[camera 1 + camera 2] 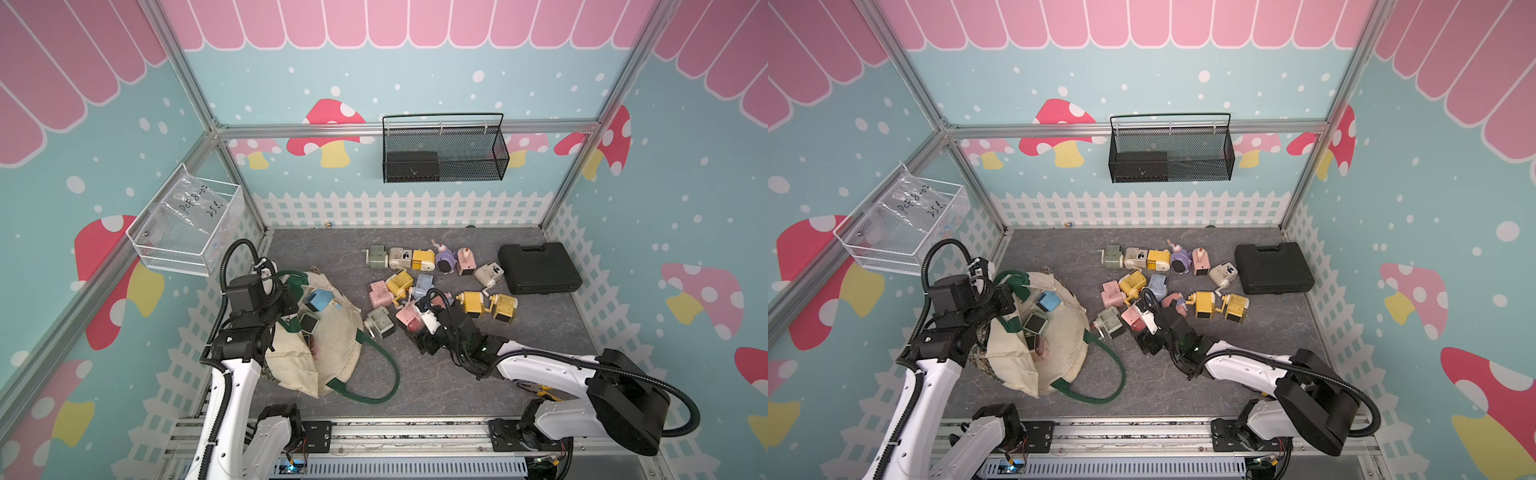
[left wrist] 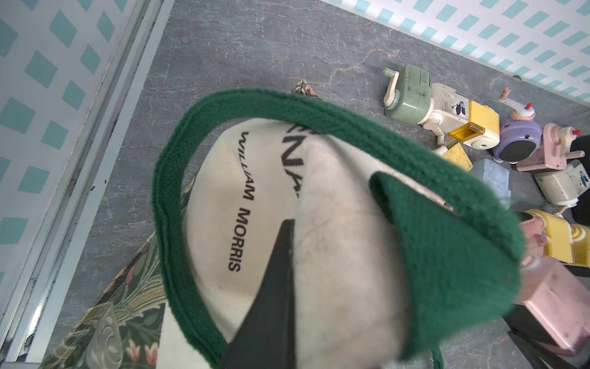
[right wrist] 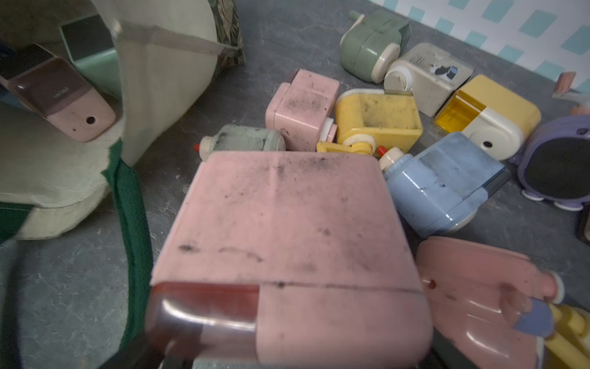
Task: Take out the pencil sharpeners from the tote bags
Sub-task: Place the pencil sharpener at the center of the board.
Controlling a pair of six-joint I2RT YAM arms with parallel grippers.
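Right claw [image 1: 415, 324]: jaws spread wide on the flanks of a pink sharpener [image 3: 287, 230] with a reddish clear drawer. This reads as a grip, though the fingers are mostly hidden behind the body in the right wrist view. It is held low over the bench [image 1: 457, 386], centre, at the near edge of the removed sharpeners [image 1: 471, 303]. Cannot tell whether it touches the surface.

Left claw [image 2: 289, 230]: closed, pinching the cream canvas at the mouth of the tote bag [image 1: 332, 345], just beside the root of one green strap [image 2: 447, 239]. The pinched rim stands raised and the mouth gapes up and to the right.

Bag position: left-near part of the bench, slumped on its side, with the second strap [image 1: 374, 386] looped flat on the near side.

Inside the bag, visible through the mouth:
- blue sharpener [image 1: 320, 299], nearest the far rim
- mint sharpener [image 1: 309, 322] with a dark face
- small pink sharpener [image 3: 64, 96], deeper in
- possibly a fourth dark face between the last two; not sure

Outside the bag: roughly thirteen sharpeners lie loose right of the bag, from centre to far, not counting the one in the right claw. The black case [image 1: 538, 268] sits far right, apart from them.

Progress (judgement): well past halfway. At least three are left in the bag, and canvas folds may hide more. The pink one looks close to being set down with the others.
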